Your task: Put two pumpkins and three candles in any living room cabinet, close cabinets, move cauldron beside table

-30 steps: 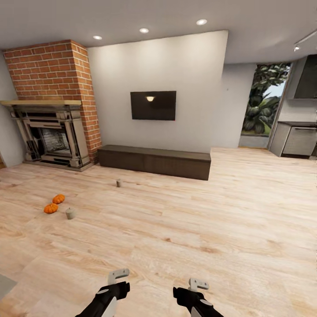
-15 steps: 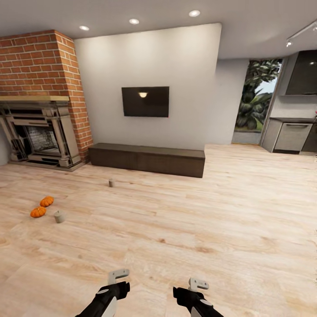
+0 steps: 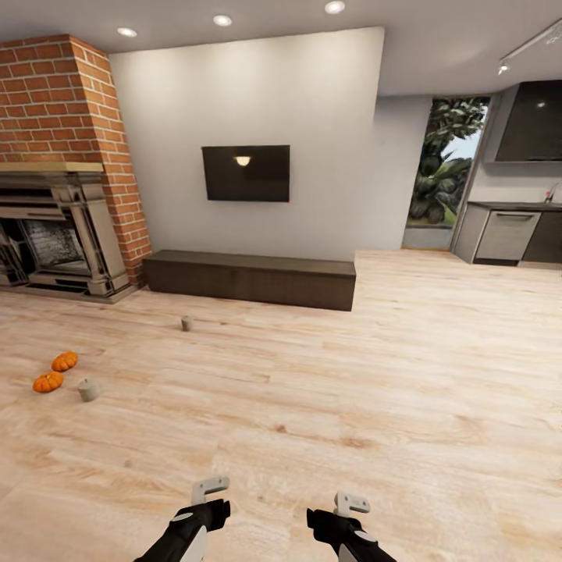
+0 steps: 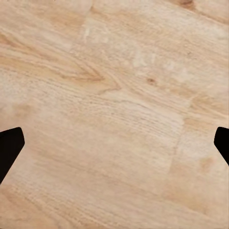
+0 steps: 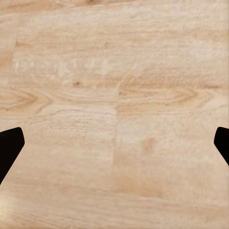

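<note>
Lying on pale wood-plank floor [image 3: 328, 375], two ribbed orange pumpkins [image 3: 56, 372] sit far left, well apart from the long dark wood-grain cabinet [image 3: 250, 279]; both grippers' jaws spread, empty

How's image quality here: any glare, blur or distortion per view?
Head view: wide-angle stretch bends the ceiling and wall edges; even light from recessed ceiling spots, one glare spot mirrored on the TV; pumpkins sharp but small, with faint shadows. Left wrist view: floor grain soft, slightly blurred, no glare. Right wrist view: the same softness, but a small glare patch at the lower left edge.
</note>
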